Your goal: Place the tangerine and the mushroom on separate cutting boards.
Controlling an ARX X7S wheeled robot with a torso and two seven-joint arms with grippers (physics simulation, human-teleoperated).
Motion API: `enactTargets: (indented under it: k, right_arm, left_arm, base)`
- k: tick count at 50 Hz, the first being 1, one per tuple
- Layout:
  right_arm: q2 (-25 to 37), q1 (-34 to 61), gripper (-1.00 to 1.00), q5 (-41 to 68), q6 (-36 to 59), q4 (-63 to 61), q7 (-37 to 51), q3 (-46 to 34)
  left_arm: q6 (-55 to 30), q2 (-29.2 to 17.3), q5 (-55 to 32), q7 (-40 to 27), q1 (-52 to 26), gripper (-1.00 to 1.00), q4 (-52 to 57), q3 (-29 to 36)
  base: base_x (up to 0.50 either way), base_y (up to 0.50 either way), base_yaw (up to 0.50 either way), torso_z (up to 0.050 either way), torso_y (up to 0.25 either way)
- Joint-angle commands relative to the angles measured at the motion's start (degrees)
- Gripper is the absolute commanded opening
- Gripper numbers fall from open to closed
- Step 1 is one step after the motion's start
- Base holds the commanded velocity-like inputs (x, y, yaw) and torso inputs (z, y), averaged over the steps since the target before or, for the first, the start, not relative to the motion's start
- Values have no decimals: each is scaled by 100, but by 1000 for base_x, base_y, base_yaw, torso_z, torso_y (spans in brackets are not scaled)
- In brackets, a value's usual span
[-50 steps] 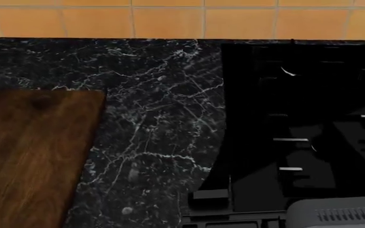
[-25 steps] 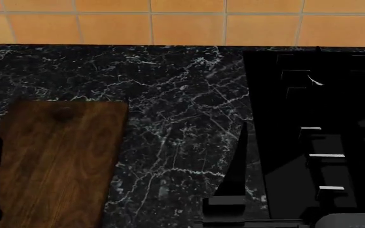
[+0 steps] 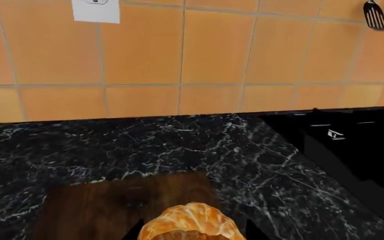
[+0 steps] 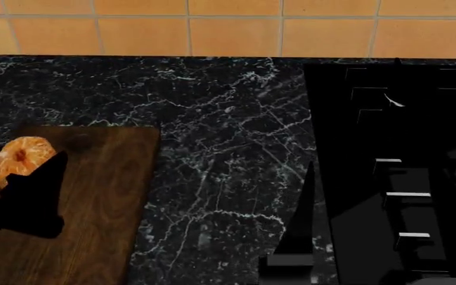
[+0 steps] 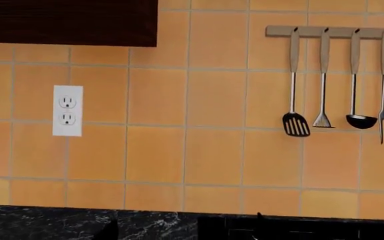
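The tangerine [image 4: 24, 157] hangs over the far left part of the dark walnut cutting board [image 4: 101, 202], with my left gripper [image 4: 18, 172] shut on it. In the left wrist view the tangerine [image 3: 192, 224] fills the gap between the two dark fingertips [image 3: 136, 231], and the cutting board [image 3: 112, 200] lies below it. My right gripper [image 5: 185, 227] is open, holds nothing, and faces the tiled wall above the counter's back edge. The mushroom is out of view.
Black marble counter [image 4: 220, 148] runs to the right of the board. A black stove [image 4: 394, 154] with grates takes up the right side. On the orange tiled wall [image 5: 212, 100] are an outlet [image 5: 67, 110] and a rack of hanging utensils [image 5: 335, 80].
My left gripper has come in from the left with the tangerine and now hangs over the board's far left part. The grey arm part at the lower right has dropped almost out of view.
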Motion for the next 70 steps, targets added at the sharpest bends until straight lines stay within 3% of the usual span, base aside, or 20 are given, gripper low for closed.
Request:
enactTargets:
  k: [1, 7, 8, 9, 22, 28, 29, 40, 55, 61, 69, 70]
  right_arm:
    - [81, 33, 100, -168, -122, -58, 72, -215]
    - [189, -40, 100, -275, -235, -108, 112, -283]
    - [162, -549, 100, -909, -865, 504, -200, -453]
    - [189, -541, 100, -892, -916, 560, -264, -435]
    - [193, -532, 100, -798, -978, 631, -356, -406]
    - [64, -632, 100, -934, -1038, 731, -426, -474]
    - [63, -636, 100, -939, -1037, 729, -424, -476]
    - [3, -651, 100, -959, -1022, 754, -453, -492]
    - [2, -651, 100, -915, -1018, 723, -470, -484]
    - [18, -681, 100, -898, -1071, 757, -485, -478]
    - [653, 188, 100, 384, -534, 517, -660, -22]
    - [804, 580, 100, 765, -84, 444, -616, 126]
  left_arm:
    - [-149, 168, 320, 206, -266, -100, -612, 535]
    - [-160, 138, 372, 316, -117, -100, -589, 661]
    - [-167, 119, 379, 303, -113, -100, -583, 663]
    - [-162, 84, 428, 347, -59, -100, -572, 695]
    - [57, -19, 801, 482, 358, -100, -567, 809]
    - [-8, 38, 839, 439, 146, -100, -786, 872]
    - [-42, 35, 783, 355, 118, 100, -717, 845]
    - [-235, -10, 302, -127, -194, 100, -425, 600]
    - [-462, -280, -1700, -1487, -1096, 100, 233, 50]
    - [-367, -466, -1923, -1562, -1222, 100, 195, -148]
    - [-279, -1033, -1860, -1620, -1182, 100, 535, -694]
    - [-221, -1225, -2113, -1725, -1170, 100, 582, -869]
  base:
    - [0, 0, 0, 0, 0]
    - [0, 0, 0, 0, 0]
    - [0, 0, 0, 0, 0]
    - [0, 0, 0, 0, 0]
    - [0, 0, 0, 0, 1]
    - [0, 0, 0, 0, 0]
    - [0, 0, 0, 0, 0]
    - [0, 0, 0, 0, 0]
    - [0, 0, 0, 0, 0]
    - [0, 0, 0, 0, 0]
    - [0, 0, 0, 0, 0]
    - [0, 0, 0, 0, 0]
